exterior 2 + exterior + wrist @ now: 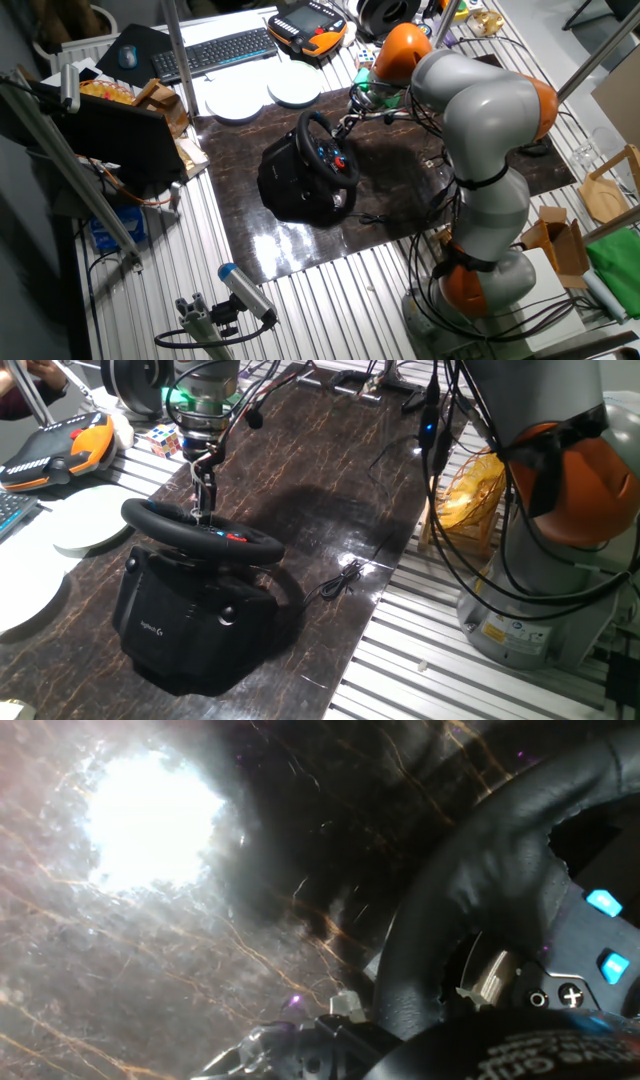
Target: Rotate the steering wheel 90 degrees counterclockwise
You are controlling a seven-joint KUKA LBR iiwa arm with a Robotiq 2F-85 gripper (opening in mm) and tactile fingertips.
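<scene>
Jaws poised at the steering wheel's far rim.

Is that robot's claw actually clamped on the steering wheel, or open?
Cannot tell. The gripper reaches down to the steering wheel at its far rim, but the fingers are too small and dark to judge.

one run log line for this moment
stage: at wheel | tool: at far rim of steering wheel, grip state unclear | wheel: on its base on dark table | rotation: cannot tell
</scene>
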